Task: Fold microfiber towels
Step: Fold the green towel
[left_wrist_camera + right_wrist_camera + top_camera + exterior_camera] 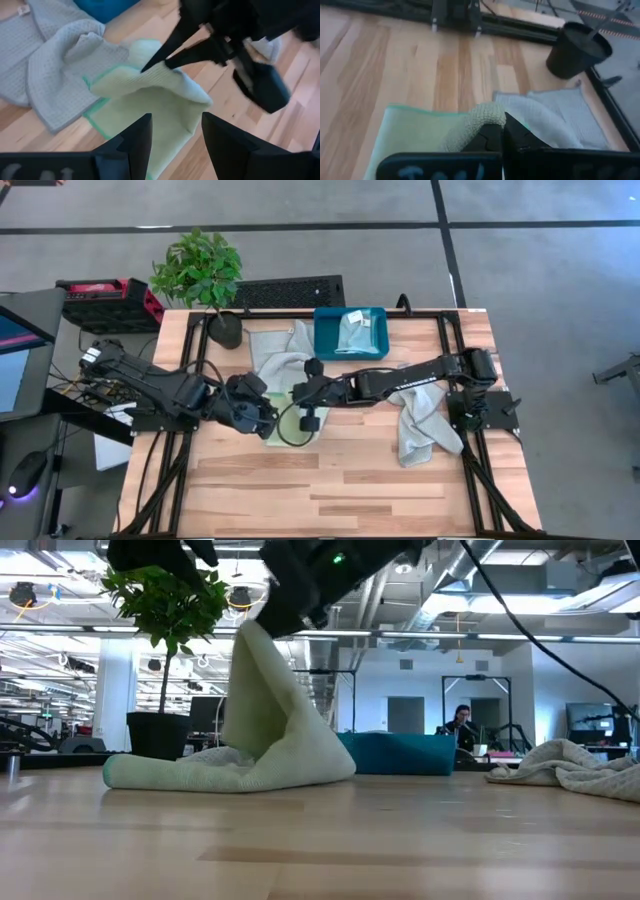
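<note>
A light green towel lies at the table's middle, with one part raised into a peak. My right gripper reaches in from the right and is shut on that peak. Just left of the towel and above it, my left gripper hovers open with nothing between its fingers. A pale grey towel lies crumpled beyond the green one. A second grey towel lies under my right arm. A pale cloth lies in the teal bin. My right gripper pinches the green towel's raised part between its two fingers; one layer or several, I cannot tell. The fingers slant down from the table's right side. The towel hangs below them like a tent, its lower part lying on the table.
A potted plant stands at the far left, close to the grey towel. The teal bin sits at the far middle. Black frame rails run along the table's sides and back. Bare wood stretches across the near half.
</note>
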You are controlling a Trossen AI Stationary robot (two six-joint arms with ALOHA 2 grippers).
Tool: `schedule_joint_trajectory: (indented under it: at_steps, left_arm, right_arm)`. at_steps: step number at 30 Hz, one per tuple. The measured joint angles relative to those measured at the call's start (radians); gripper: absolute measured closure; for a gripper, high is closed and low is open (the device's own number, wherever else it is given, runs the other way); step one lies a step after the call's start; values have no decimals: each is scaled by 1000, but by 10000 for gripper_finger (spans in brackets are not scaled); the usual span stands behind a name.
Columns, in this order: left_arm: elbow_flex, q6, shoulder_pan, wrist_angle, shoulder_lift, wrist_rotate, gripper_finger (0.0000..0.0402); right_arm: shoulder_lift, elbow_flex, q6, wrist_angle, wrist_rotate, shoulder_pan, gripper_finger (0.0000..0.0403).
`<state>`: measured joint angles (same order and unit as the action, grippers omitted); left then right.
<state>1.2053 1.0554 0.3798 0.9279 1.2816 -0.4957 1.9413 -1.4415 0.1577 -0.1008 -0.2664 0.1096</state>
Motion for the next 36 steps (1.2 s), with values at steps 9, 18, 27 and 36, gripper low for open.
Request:
schedule_joint_trajectory:
  at_steps: [9, 18, 27, 36]
  left_arm:
    - [0, -3, 3, 5, -6, -11, 237]
    - [0, -4, 3, 7, -6, -13, 237]
    - [0, -4, 3, 7, -6, -12, 237]
    - [0, -2, 3, 8, -6, -9, 237]
  right_arm:
    - [67, 8, 0, 15, 27, 20, 398]
    - [77, 0, 0, 30, 88, 55, 384]
    - [77, -1, 0, 31, 88, 54, 337]
    - [77, -1, -47, 30, 87, 56, 240]
